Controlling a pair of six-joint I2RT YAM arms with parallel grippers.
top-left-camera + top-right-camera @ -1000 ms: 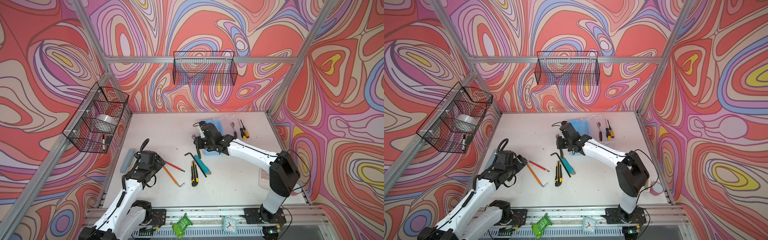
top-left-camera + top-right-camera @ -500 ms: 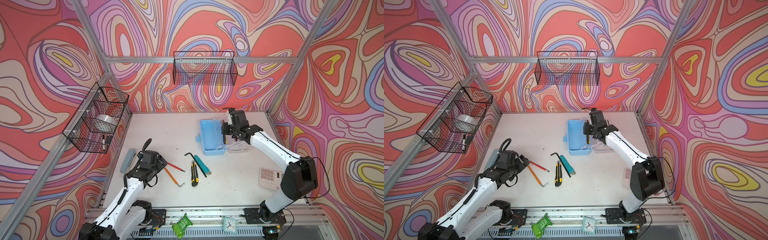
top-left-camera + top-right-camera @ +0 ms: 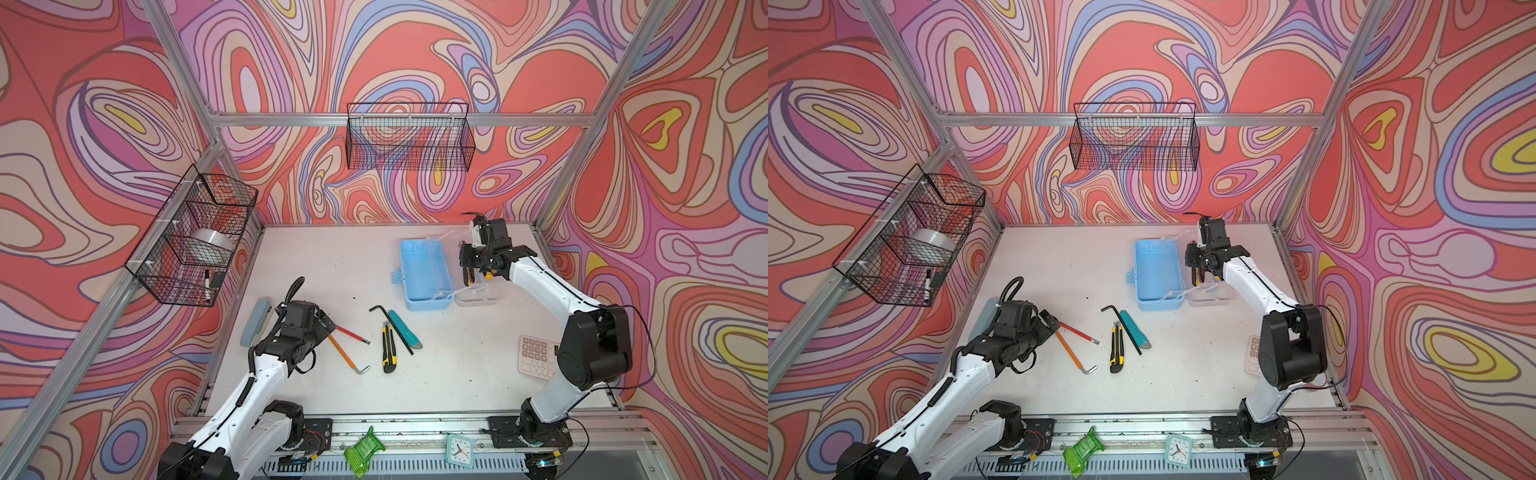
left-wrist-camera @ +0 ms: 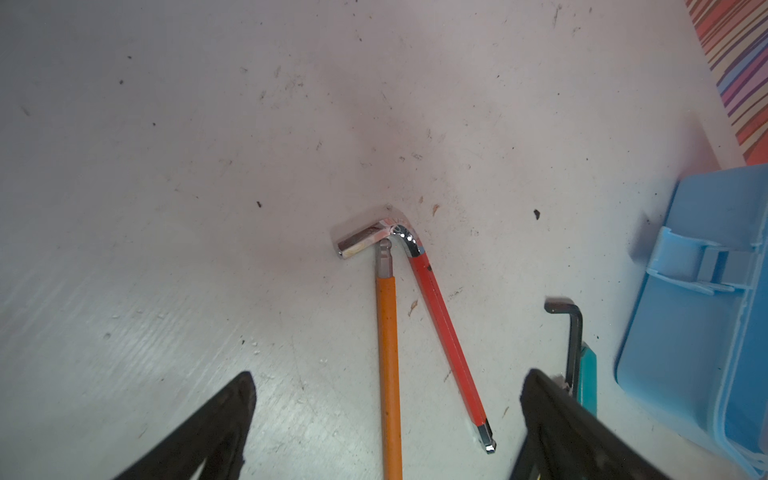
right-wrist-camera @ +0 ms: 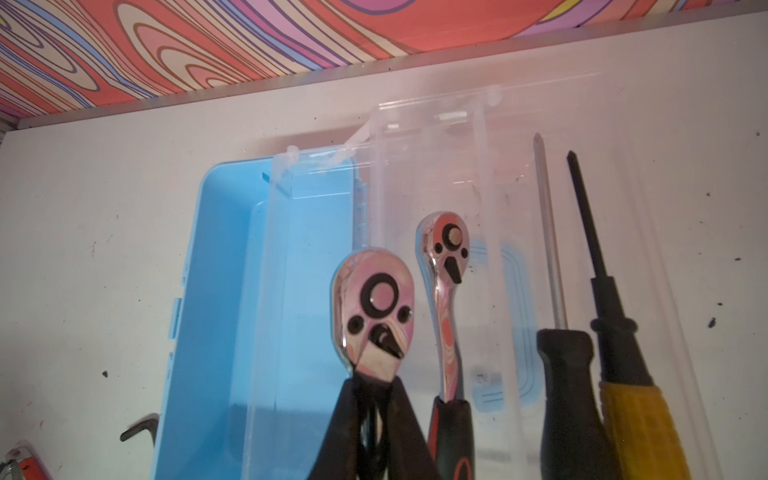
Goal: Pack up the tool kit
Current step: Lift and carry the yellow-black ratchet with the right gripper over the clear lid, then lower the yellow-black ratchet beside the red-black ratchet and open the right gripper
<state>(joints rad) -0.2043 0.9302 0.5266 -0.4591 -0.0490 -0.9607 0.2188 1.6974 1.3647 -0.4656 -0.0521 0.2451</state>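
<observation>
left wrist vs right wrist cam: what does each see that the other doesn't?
Left wrist only: orange-sleeved hex key, ahead of the open left gripper. Right wrist only: right gripper shut on a chrome ratchet, a second chrome ratchet, a black-handled screwdriver, a yellow-handled screwdriver, clear plastic lid. Both: light blue plastic box, black hex key, red-sleeved hex key, white table.
</observation>
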